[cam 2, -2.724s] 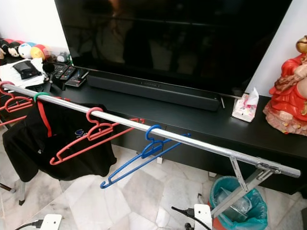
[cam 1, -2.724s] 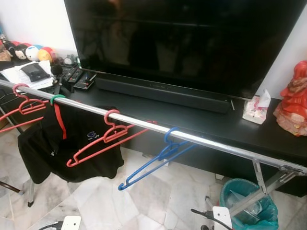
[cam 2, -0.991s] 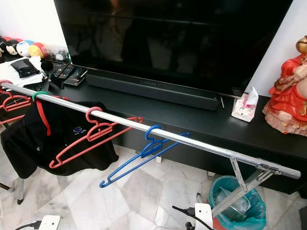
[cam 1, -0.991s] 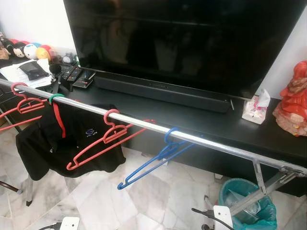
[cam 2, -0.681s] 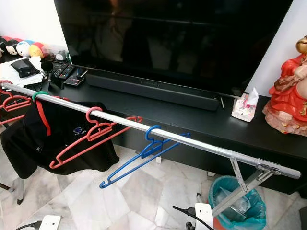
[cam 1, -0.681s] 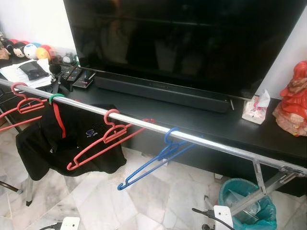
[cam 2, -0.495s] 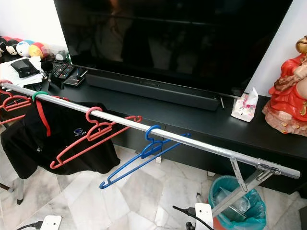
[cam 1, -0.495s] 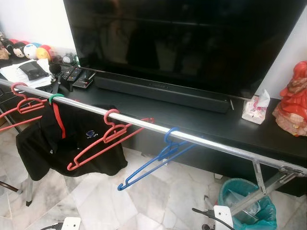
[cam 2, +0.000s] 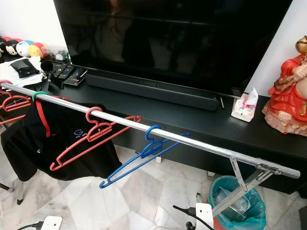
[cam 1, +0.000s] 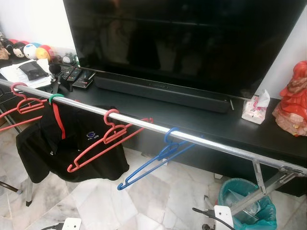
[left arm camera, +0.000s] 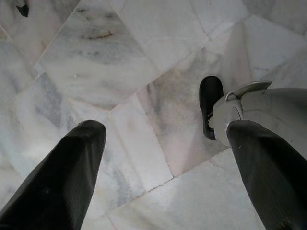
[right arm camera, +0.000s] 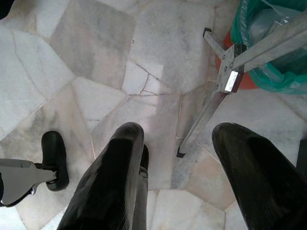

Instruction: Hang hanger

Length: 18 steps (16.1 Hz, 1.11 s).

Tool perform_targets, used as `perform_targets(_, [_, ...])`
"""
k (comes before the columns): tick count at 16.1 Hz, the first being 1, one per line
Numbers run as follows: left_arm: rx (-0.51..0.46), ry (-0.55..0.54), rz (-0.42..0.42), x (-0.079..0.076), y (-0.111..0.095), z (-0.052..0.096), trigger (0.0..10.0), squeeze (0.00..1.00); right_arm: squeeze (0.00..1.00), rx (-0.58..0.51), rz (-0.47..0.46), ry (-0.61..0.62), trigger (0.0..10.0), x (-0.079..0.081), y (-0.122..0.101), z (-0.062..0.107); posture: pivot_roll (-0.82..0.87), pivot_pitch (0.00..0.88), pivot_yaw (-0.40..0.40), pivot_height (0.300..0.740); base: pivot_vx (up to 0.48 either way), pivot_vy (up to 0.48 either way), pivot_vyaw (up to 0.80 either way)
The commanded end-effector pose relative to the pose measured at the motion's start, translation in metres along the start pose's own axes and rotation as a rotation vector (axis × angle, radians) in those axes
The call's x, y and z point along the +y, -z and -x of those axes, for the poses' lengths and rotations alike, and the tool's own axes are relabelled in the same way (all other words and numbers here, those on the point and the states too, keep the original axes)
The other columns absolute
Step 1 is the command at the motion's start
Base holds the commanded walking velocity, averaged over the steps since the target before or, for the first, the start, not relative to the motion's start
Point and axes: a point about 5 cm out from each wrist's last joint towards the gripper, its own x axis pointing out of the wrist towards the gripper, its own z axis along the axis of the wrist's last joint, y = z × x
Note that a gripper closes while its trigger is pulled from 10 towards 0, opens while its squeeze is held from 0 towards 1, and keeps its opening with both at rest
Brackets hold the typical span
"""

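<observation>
A silver rail (cam 1: 144, 125) of a drying rack runs across in front of me. On it hang a blue hanger (cam 1: 156, 160), a red hanger (cam 1: 103, 143) to its left, and another red hanger (cam 1: 21, 108) at the far left. Between the two red ones, a green-hooked hanger (cam 1: 57, 98) carries a black shirt (cam 1: 53, 143). My left gripper (left arm camera: 165, 132) hangs open over the marble floor, holding nothing. My right gripper (right arm camera: 177, 132) is also open and empty, low beside the rack's leg (right arm camera: 206, 115).
Behind the rail stands a black TV console (cam 1: 216, 129) with a large TV (cam 1: 182, 43), a soundbar (cam 1: 163, 93), remotes (cam 1: 76, 76), a tissue pack (cam 1: 255, 109) and a red figurine (cam 1: 293, 100). A green-lined bin (cam 1: 247, 203) sits under the rail's right end. The white boxes with cables are parts of my grippers.
The black shirt has swung a little to the right under the rail. The hangers and both grippers stay as they were.
</observation>
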Motion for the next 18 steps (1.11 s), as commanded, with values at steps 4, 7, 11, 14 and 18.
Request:
perform_targets(4, [0.017, 0.006, 0.001, 0.001, 0.007, 0.001, 10.0, 0.00, 0.00, -0.020, -0.009, 0.002, 10.0, -0.001, -0.006, 0.000, 0.15, 0.000, -0.070, 0.740, 0.000, 0.000, 0.00])
perform_targets(7, [0.016, 0.014, 0.004, 0.000, 0.007, 0.001, 10.0, 0.00, 0.00, -0.021, -0.008, 0.002, 10.0, -0.001, -0.006, 0.000, 0.15, 0.000, -0.071, 0.740, 0.000, 0.000, 0.00])
perform_targets(11, [0.010, 0.024, 0.002, -0.005, 0.006, 0.001, 10.0, 0.00, 0.00, -0.021, -0.010, 0.003, 10.0, -0.002, -0.006, 0.000, 0.14, 0.000, -0.068, 0.740, 0.000, 0.000, 0.00])
perform_targets(14, [0.004, 0.032, 0.001, -0.011, 0.002, 0.000, 10.0, 0.00, 0.00, -0.021, -0.010, 0.003, 10.0, -0.002, -0.006, 0.000, 0.14, 0.000, -0.068, 0.740, 0.000, 0.000, 0.00])
perform_targets(18, [0.005, 0.035, 0.001, -0.013, 0.002, 0.000, 10.0, 0.00, 0.00, -0.019, -0.011, 0.002, 10.0, -0.001, -0.006, 0.000, 0.13, 0.000, -0.058, 0.740, 0.000, 0.000, 0.00])
